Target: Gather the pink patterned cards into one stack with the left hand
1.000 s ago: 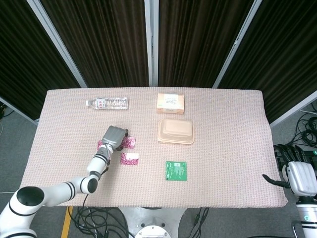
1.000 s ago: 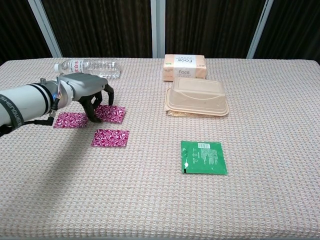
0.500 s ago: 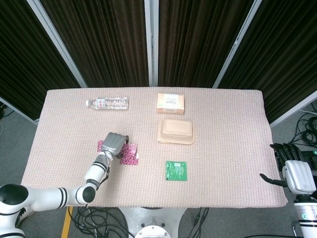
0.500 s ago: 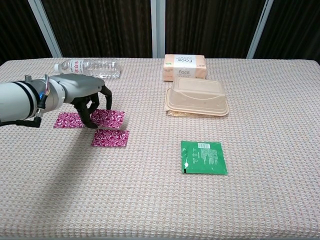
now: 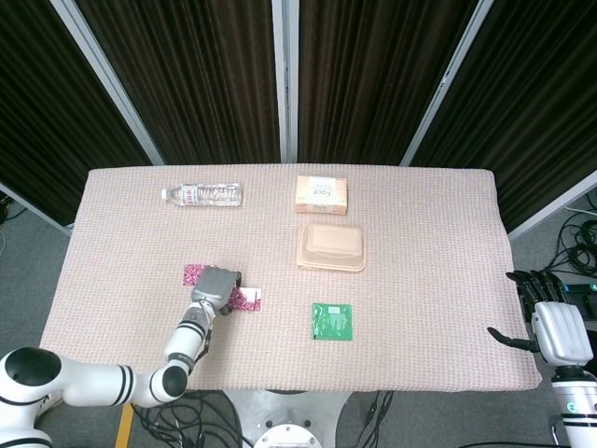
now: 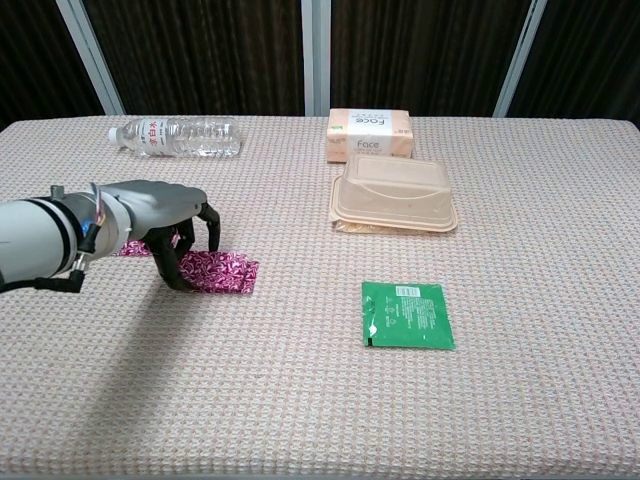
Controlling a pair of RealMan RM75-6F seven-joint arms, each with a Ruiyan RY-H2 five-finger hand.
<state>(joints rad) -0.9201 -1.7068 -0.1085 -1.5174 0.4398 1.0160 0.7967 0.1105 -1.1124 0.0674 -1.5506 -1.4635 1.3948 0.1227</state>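
my left hand (image 6: 165, 215) has slid a pink card (image 6: 222, 271) nearer, fingertips pressing it flat over the front card; third card (image 5: 194, 273) stays behind. right hand (image 5: 558, 329) idle off-table, fingers spread, holding nothing.

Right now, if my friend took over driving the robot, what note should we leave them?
Left hand: fingers curled down onto the pink patterned cards, pressing on them; whether it grips any cannot be told.
Right hand: off the table's right edge, fingers apart, holding nothing.
Cards: one pile under the left hand, one card lying apart behind it.
Done: some cards look gathered.
Left: bring the apart card onto the pile.
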